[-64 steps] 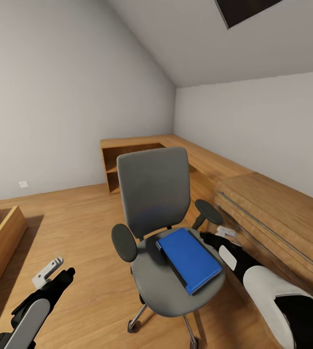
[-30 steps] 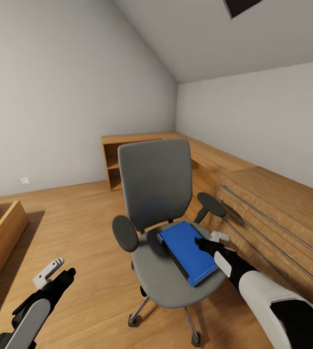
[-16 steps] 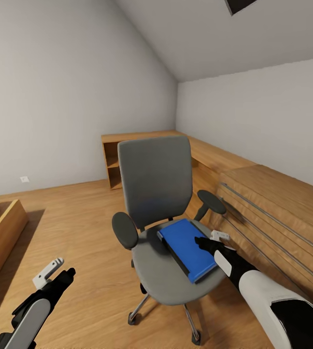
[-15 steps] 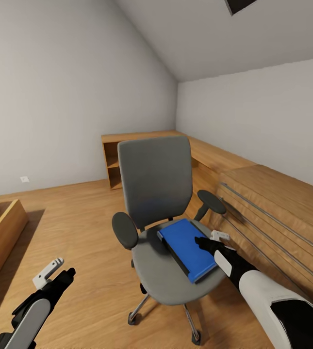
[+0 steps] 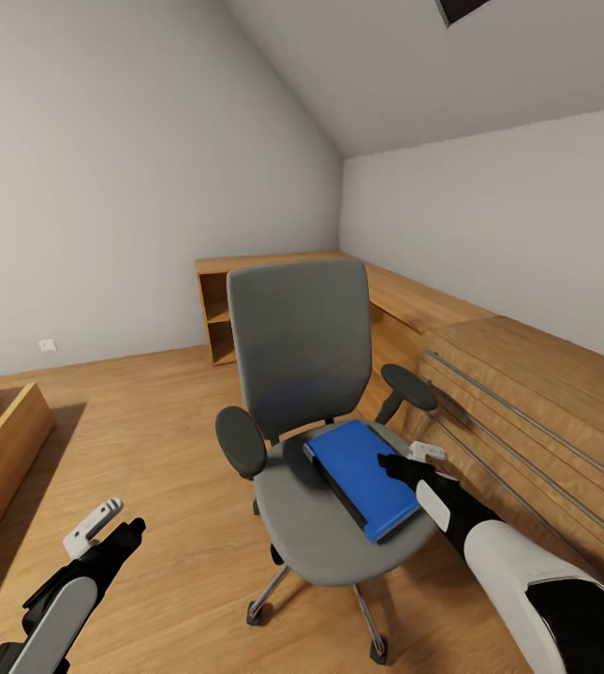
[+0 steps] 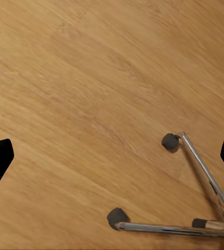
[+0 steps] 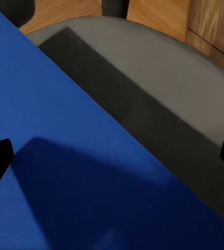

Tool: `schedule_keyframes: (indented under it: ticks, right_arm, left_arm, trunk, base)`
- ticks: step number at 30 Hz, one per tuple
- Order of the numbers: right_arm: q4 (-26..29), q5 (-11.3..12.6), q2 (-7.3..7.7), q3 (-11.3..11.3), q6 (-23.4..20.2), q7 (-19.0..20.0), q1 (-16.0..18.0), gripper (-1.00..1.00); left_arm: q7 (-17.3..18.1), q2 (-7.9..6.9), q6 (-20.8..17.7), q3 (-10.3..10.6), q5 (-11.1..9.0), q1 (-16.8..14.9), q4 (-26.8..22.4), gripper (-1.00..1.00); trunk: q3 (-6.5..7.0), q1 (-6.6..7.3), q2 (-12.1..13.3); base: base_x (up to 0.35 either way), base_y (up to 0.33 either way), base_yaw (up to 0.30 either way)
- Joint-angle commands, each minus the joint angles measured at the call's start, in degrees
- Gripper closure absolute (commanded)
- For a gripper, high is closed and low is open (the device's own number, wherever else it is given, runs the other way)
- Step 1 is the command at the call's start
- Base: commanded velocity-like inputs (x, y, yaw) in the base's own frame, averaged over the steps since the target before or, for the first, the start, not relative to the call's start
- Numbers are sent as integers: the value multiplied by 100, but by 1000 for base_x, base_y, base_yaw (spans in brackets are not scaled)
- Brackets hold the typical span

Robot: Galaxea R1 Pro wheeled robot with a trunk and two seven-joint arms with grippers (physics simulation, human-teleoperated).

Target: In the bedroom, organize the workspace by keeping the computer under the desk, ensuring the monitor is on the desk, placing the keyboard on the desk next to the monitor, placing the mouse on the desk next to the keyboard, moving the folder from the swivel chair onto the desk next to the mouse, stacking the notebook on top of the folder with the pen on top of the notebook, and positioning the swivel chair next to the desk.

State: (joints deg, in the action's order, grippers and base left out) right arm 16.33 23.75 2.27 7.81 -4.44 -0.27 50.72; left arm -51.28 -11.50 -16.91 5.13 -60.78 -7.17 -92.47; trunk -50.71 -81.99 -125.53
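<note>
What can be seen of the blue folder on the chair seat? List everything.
The folder is a flat, bright blue rectangle with a dark spine edge along its left long side. It looks closed, smooth and rigid. It lies flat on the swivel chair's grey seat, turned at an angle, its near corner reaching the seat's front edge. The right tool hangs over its right edge with its fingers apart, casting a shadow on the cover.

Attic bedroom: sloped ceiling point(image 5: 386, 75), wood floor point(image 5: 152, 412), low wooden drawers point(image 5: 526, 393).

Chair seat point(image 5: 311, 534): grey, padded; a blue folder point(image 5: 362, 477) lies flat on it.
Floor point(image 5: 152, 421): wood planks; chair's casters rest there.
</note>
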Motion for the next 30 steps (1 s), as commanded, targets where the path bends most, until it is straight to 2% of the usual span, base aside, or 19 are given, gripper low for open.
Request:
schedule_keyframes:
  ticks: [1, 17, 23, 30]
  right_arm:
    - [-192, 33, 9, 45, -21, -17, -1, -100]
    - [-197, 33, 11, 45, -21, -16, -1, -100]
    - [-193, 33, 11, 45, -20, -17, -1, -100]
    - [-193, 33, 18, 45, -21, -17, -1, -100]
  left_arm:
    - [-39, -7, -22, 6, -20, -4, -3, -100]
    - [-40, -10, -16, 6, -24, 2, 89, -100]
    - [-40, -10, -14, 1, -22, 5, 89, -100]
    - [-40, -10, -14, -1, -21, 5, 89, -100]
  trunk:
    - [-6, 0, -2]
    - [-6, 0, -2]
    - [-6, 0, -2]
    - [-6, 0, -2]
  base:
    - [0, 0, 0]
    - [-69, 0, 0]
    - [-224, 0, 0]
    - [-47, 0, 0]
